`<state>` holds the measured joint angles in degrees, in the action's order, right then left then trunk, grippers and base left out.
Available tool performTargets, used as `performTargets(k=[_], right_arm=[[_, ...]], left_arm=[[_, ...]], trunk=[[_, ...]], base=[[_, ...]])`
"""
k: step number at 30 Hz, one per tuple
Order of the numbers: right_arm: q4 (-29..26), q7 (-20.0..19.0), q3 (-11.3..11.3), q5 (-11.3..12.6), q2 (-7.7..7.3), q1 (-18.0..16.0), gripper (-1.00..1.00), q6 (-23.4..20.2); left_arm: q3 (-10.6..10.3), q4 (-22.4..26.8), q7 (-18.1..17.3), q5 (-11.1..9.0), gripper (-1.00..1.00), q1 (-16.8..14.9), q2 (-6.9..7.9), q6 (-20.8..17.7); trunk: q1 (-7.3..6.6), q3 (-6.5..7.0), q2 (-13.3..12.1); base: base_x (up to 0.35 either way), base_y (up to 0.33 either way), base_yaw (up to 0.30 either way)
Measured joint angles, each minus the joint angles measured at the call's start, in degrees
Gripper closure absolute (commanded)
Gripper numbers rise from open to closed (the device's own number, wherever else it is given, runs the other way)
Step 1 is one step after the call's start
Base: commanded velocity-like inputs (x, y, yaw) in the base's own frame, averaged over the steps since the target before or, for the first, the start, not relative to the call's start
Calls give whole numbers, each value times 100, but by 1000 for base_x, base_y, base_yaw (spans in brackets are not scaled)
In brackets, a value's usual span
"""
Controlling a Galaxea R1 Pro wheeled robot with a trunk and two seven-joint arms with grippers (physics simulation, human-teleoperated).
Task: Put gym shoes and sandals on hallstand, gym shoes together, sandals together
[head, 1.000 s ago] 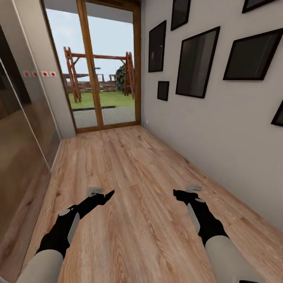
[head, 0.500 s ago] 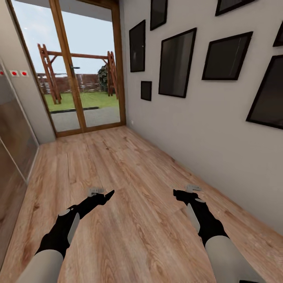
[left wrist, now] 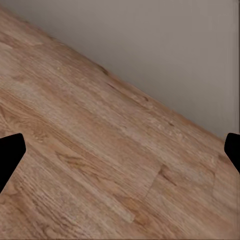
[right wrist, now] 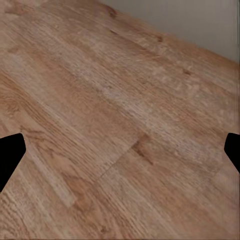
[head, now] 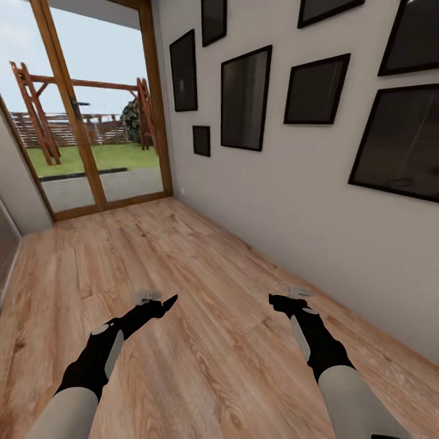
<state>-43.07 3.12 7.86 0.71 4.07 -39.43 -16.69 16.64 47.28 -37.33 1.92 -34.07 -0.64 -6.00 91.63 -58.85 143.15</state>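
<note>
View is swinging rightward since a second ago: the glass door (head: 91,122) is sliding left and more framed pictures (head: 244,97) are entering, so the robot is turning, searching. Corridor floor (head: 201,274) is showing bare knotted planks. Left gripper (head: 160,300) and right gripper (head: 286,299) are hanging wide, holding nothing.

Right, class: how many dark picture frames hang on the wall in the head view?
8 frames: three at the far end, a tall one, two midway, two at the right edge. More may hang beyond the picture.
</note>
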Motion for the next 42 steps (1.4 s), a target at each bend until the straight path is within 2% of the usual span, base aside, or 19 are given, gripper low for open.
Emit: performTargets(k=[15, 42], right_arm=[[1, -6, 1, 6, 1, 0, -100, -10], [-9, -7, -11, 8, 1, 0, -100, -15]], left_arm=[[1, 0, 0, 0, -100, 0, 0, 0], [0, -2, -4, -4, -100, 0, 0, 3]], trunk=[[0, 0, 0], [2, 0, 0]], base=[[220, 196, -83], [5, 3, -251]])
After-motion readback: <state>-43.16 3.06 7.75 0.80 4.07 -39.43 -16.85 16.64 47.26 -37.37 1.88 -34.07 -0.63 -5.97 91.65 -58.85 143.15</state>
